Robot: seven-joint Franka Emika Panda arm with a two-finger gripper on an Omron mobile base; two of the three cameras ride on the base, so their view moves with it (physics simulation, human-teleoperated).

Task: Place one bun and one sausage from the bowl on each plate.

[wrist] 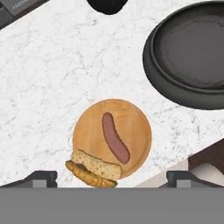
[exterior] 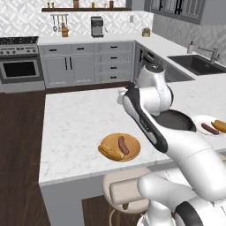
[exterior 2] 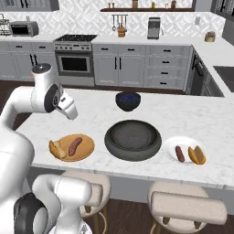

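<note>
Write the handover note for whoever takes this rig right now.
Claw: open, holding nothing, above the wooden plate.
Tan round wooden plate: one brown sausage on it, one bun overhanging its rim.
Small glossy white plate: one sausage, one bun.
Wide dark grey-black bowl: looks empty, sits between the plates.
Done: both plates served.
Left: apparently nothing; maybe nudge the overhanging bun inward.

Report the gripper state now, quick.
Gripper: open, holding nothing, above the wooden plate.
</note>
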